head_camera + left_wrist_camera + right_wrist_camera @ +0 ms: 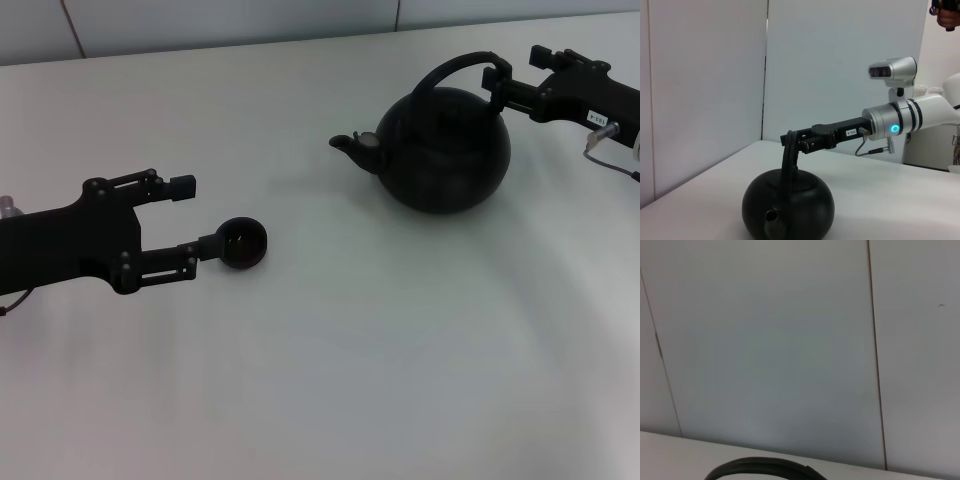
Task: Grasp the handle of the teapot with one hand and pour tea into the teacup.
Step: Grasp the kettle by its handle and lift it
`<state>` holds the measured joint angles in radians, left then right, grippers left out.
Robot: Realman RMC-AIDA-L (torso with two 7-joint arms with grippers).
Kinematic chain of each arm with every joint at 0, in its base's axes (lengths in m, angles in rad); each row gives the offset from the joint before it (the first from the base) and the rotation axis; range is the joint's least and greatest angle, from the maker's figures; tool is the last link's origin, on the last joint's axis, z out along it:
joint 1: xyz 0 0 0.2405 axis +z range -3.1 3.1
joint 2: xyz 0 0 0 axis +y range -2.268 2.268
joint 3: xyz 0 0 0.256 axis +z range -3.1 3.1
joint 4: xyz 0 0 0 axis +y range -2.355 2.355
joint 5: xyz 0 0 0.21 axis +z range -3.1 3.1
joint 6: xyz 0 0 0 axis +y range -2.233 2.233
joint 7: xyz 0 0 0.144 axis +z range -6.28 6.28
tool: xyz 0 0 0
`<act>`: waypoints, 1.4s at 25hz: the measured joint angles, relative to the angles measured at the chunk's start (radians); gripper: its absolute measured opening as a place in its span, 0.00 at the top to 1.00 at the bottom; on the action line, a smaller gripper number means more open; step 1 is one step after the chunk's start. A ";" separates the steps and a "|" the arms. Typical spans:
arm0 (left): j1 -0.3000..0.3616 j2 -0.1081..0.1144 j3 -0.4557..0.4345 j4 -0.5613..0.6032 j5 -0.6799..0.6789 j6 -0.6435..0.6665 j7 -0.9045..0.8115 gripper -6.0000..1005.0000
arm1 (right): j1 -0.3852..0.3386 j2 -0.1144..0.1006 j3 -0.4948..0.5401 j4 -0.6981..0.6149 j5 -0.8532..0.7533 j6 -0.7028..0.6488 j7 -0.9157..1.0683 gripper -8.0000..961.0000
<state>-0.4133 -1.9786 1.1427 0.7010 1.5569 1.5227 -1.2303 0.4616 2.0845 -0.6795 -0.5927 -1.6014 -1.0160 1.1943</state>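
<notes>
The matte-black teapot (445, 150) stands on the white table at the right rear, its spout (350, 143) pointing left. Its arched handle (450, 68) rises over the lid. My right gripper (497, 85) is at the handle's right end and is open. The left wrist view shows the same: the right gripper (791, 138) is open at the top of the handle (787, 165) above the teapot (788, 202). A strip of the handle (760, 467) shows in the right wrist view. The tiny black teacup (242, 243) sits at the left. My left gripper (192, 215) is open, its near fingertip (207, 245) raised well above the cup.
The white table (380, 350) stretches toward me from the cup and pot. A pale panelled wall (250, 20) runs along the table's far edge. The left wrist view shows my right wrist camera (892, 70) and right forearm (900, 120) behind the pot.
</notes>
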 joint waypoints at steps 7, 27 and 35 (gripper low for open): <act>-0.001 0.000 0.000 0.000 0.000 -0.008 0.004 0.24 | 0.001 0.000 -0.010 0.003 0.001 -0.007 -0.035 0.19; 0.005 0.000 0.000 0.000 0.000 -0.014 0.008 0.24 | 0.012 0.000 -0.026 0.019 0.007 -0.001 -0.058 0.84; 0.005 0.000 0.000 0.000 0.000 -0.016 0.010 0.24 | 0.020 0.003 -0.026 0.028 0.020 -0.007 -0.126 0.86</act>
<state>-0.4079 -1.9787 1.1427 0.7010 1.5569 1.5072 -1.2204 0.4817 2.0875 -0.7055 -0.5644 -1.5817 -1.0230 1.0684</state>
